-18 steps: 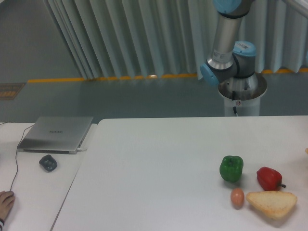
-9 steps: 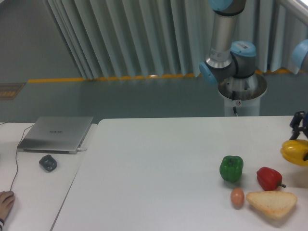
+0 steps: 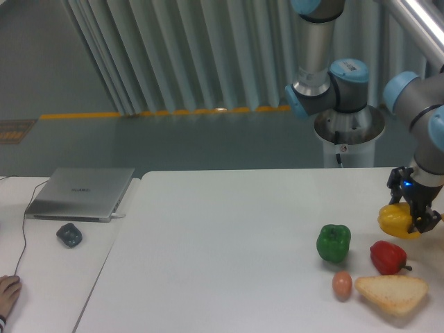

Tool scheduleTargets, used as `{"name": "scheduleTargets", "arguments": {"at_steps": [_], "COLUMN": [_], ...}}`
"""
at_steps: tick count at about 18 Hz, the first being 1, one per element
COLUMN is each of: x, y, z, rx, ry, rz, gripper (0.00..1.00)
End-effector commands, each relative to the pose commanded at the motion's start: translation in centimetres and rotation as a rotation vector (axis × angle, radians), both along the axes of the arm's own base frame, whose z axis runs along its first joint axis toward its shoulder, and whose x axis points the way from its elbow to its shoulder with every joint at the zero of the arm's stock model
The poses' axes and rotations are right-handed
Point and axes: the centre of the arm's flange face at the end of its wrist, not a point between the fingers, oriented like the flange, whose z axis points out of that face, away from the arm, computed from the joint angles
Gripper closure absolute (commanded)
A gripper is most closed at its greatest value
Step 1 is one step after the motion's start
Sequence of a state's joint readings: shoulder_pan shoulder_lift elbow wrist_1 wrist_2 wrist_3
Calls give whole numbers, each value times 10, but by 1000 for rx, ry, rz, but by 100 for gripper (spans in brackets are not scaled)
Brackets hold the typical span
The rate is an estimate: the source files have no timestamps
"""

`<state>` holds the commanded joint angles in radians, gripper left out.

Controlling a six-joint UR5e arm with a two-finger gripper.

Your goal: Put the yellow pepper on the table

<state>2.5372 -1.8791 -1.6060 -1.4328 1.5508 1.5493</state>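
While the gripper (image 3: 411,210) hangs over the right side of the table (image 3: 229,236), its dark jaws are clamped on the yellow pepper (image 3: 397,220), one finger (image 3: 395,191) showing at the pepper's upper left and the other at its right. The pepper appears to be held clear of the white surface, though whether its underside touches cannot be told from this view. From the table's centre it lies at about 3 o'clock, close to the right edge.

Several things crowd the surface just below it. A red pepper (image 3: 387,257) sits at 6 o'clock from the yellow one, close under it but apart. A green pepper (image 3: 334,243) stands at about 8 o'clock, near but well clear of the gripper. Farther toward the front edge, a slice of bread (image 3: 391,293) lies just in front of the red pepper, and a brown egg (image 3: 341,284) rests just left of the bread, in front of the green pepper.

Left of the table stands a narrower white desk (image 3: 48,277) carrying a closed silver laptop (image 3: 82,193) and a small dark object (image 3: 69,234) at 6 o'clock from it. A person's hand (image 3: 7,293) rests at the desk's front left edge.
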Motion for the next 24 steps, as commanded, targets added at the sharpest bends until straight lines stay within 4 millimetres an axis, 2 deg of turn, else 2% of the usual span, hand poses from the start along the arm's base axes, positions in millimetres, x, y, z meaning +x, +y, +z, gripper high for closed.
{"name": "scheduleTargets", "arguments": {"at_steps": [2,5,7,9,15,20,21,24], "x": [5,4,3,2,-4,-18,-21,-25], "y": [4,6,7,7,12,23,25,23], "z": [-3,-8,-8,-7,10,63,70,75], "rx": [-19,-26,-25,-27,-4,69,96,117], "ry": [34,36,53,63,91,193,232,263], "rz": [-24,-13,-9,-11,-17,-24,-24,-17], "gripper": [46,38,16,0,0,0,0,0]}}
